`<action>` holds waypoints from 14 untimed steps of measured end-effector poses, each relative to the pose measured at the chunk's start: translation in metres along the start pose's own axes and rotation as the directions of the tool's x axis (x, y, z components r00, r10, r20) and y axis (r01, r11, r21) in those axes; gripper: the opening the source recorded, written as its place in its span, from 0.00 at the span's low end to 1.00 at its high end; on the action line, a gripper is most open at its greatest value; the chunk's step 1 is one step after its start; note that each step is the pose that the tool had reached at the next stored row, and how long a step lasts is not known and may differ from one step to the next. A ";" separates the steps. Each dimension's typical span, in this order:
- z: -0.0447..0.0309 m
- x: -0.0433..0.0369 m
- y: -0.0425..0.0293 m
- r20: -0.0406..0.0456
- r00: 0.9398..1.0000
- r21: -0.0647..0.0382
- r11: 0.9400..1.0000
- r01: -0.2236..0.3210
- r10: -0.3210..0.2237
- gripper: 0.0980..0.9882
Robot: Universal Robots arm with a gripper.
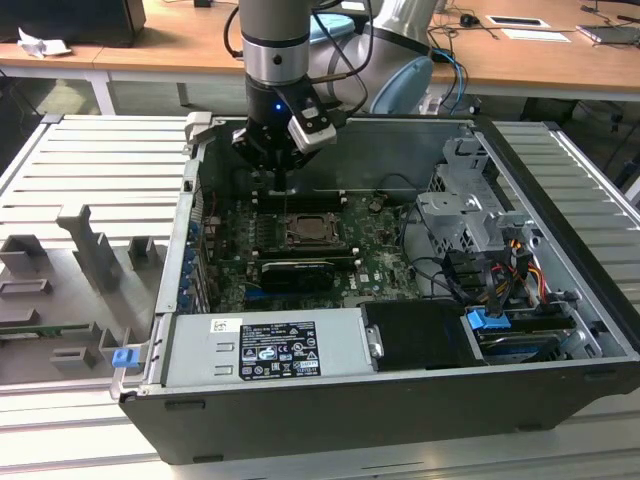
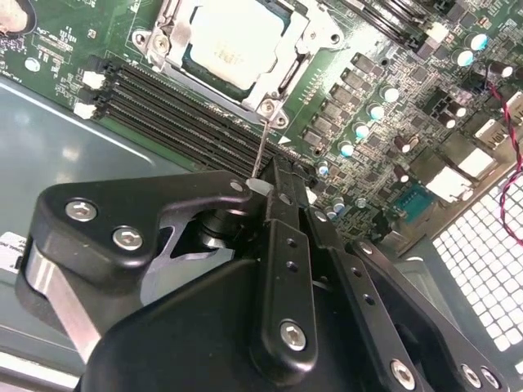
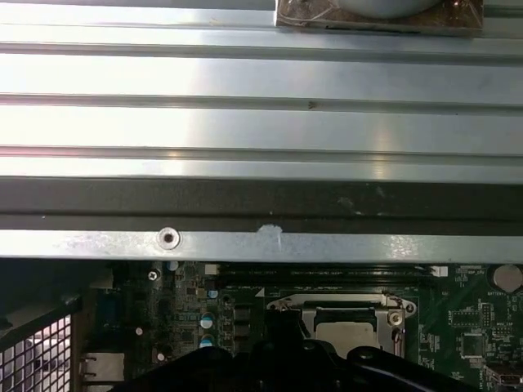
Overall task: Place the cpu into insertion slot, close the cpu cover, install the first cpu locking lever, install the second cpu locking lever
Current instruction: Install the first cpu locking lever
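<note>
Gripper [image 2: 263,189] fingers pressed together, holding nothing, close to thin wire lever [image 2: 260,147] beside socket | cpu [image 2: 233,41] seated in insertion slot [image 2: 189,61] | cpu cover [image 2: 306,45] closed over it

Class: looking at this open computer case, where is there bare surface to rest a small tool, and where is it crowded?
Free: the ribbed metal table by the case, and the flat black cover beside the power supply. Crowded: the motherboard around the cpu, under the hand, and the cabled drive cage.
</note>
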State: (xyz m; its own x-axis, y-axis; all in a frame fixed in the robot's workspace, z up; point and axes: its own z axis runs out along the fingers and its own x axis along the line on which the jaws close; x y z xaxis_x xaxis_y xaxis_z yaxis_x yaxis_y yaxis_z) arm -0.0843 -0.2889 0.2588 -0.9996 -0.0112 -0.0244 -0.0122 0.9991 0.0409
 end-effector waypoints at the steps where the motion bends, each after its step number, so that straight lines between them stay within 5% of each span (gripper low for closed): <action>1: 0.0000 -0.0007 0.0000 0.000 1.000 0.000 1.000 0.000 0.000 0.01; 14: 0.0029 -0.0138 -0.0003 0.000 1.000 0.000 1.000 0.000 0.000 0.01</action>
State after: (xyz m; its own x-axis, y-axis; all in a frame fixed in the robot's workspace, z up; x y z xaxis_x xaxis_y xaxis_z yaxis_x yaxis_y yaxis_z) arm -0.0704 -0.2889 0.2563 -0.9996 -0.0112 -0.0245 -0.0122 0.9991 0.0407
